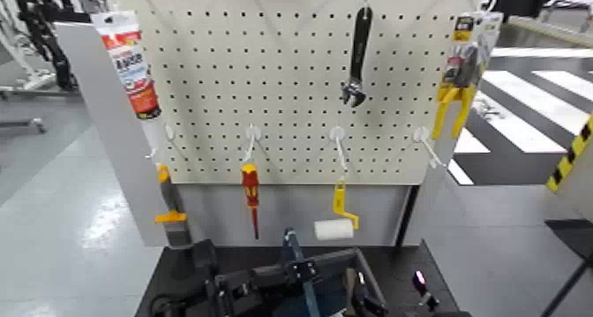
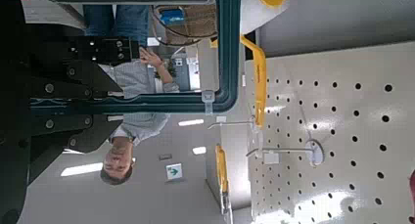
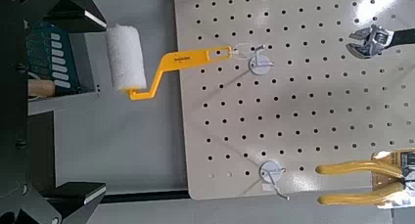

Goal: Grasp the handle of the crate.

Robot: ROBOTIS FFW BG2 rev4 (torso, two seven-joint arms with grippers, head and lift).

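The dark blue-grey crate [image 1: 340, 266] sits at the bottom of the head view, mostly hidden by my arms; its slatted side also shows in the right wrist view [image 3: 47, 53]. Its thin teal-blue handle [image 1: 289, 248] stands upright above it. My left gripper [image 1: 300, 273] is at the handle's bar. In the left wrist view the handle [image 2: 229, 48] runs between the black fingers of my left gripper [image 2: 98, 103], which look shut on it. My right gripper [image 3: 83, 102] is open and empty beside the crate, to its right.
A pegboard [image 1: 291, 82] stands close behind the crate, holding a red-and-yellow screwdriver [image 1: 251, 192], a yellow-handled white paint roller [image 1: 335, 222], a wrench [image 1: 357, 60], yellow pliers [image 1: 454, 95] and a sealant tube [image 1: 131, 64]. A person [image 2: 122, 151] shows in the left wrist view.
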